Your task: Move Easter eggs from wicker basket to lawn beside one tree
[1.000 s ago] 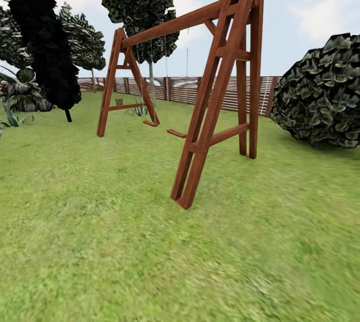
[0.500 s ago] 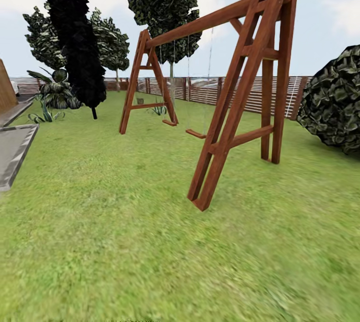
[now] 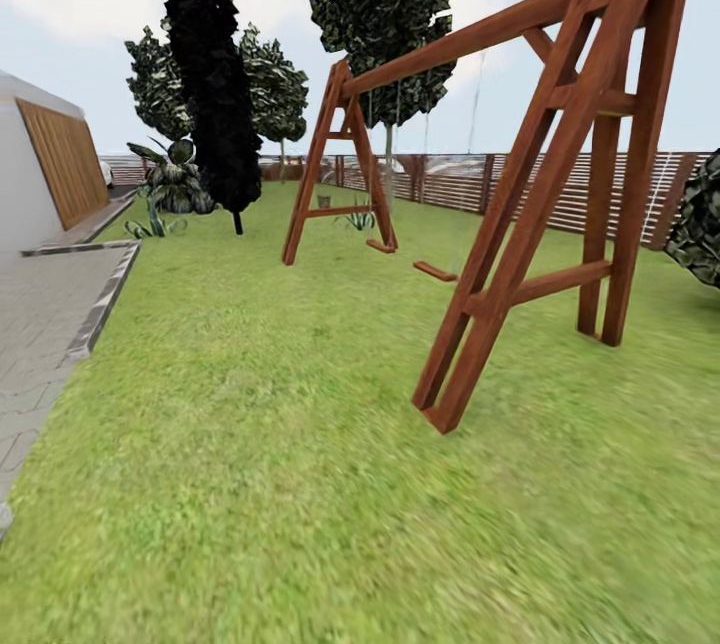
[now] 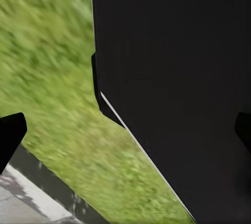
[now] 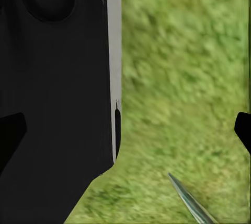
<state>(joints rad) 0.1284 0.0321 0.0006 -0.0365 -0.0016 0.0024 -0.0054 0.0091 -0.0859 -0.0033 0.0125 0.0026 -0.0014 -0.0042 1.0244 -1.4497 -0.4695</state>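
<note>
Swing frame [image 3: 520, 214]: red-brown wood, two A-shaped ends joined by a top beam; two small seats hang under the beam.
Dark cypress [image 3: 212, 74]: tall, narrow, almost black, behind the swing at the left.
Round bush [image 3: 700, 224]: dark leaves, cut by the right edge.
Agave plants [image 3: 172, 186]: striped, beside the cypress.
Paved path [image 3: 45, 324]: grey stones with a raised kerb, at the left.
Building wall [image 3: 45, 169]: white with a brown slatted panel.

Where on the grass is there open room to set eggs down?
Open lawn lies between the paved edge and the swing frame. It gets crowded around the frame's legs and near the dark tree and agave.
</note>
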